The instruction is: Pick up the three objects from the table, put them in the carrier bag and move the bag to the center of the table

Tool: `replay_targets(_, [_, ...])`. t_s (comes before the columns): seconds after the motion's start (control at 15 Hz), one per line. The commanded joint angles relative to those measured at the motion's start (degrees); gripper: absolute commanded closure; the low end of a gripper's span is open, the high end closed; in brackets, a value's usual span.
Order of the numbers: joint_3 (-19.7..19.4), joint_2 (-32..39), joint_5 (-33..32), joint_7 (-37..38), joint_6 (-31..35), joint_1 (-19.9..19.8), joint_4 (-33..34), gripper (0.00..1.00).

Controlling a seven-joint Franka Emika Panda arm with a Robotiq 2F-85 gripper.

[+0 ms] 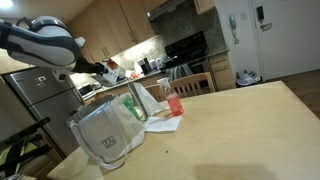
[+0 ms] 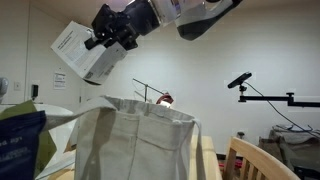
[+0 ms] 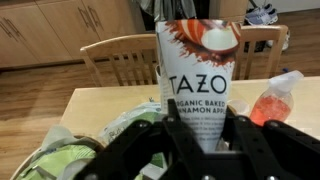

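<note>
Now, with your claw (image 3: 200, 132) pinching the box (image 3: 198, 60), centre it over the open bag (image 2: 140, 145), lower straight down, then release inside.

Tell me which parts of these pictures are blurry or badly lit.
In the wrist view the Tazo carton reads sharp, while the gripper holding it is dark and soft. In an exterior view the carrier bag fills the lower middle of the frame, soft and close; in an exterior view kitchen lights glare behind the table.
</note>
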Motion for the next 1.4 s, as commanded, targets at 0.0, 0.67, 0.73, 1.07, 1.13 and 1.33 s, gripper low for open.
replay_targets(0.0, [1.75,-2.50,-1.17,1.02,-0.40,-0.77,-2.75,0.85])
replay_targets(0.67, [4.03,-10.00,-4.88,0.30,-1.59,-0.75,-13.17,0.85])
replay_targets(0.73, [4.11,-10.78,-5.42,0.32,-1.41,-0.89,-14.17,0.85])
replay_targets(1.07, [4.29,-14.44,-8.08,0.42,-1.88,-1.55,-19.61,0.85])
replay_targets(1.13, [4.24,-14.65,-8.65,0.34,-1.91,-1.78,-20.54,0.85])
replay_targets(1.33, [4.09,-14.58,-9.25,0.88,-2.26,-2.54,-22.94,0.85])
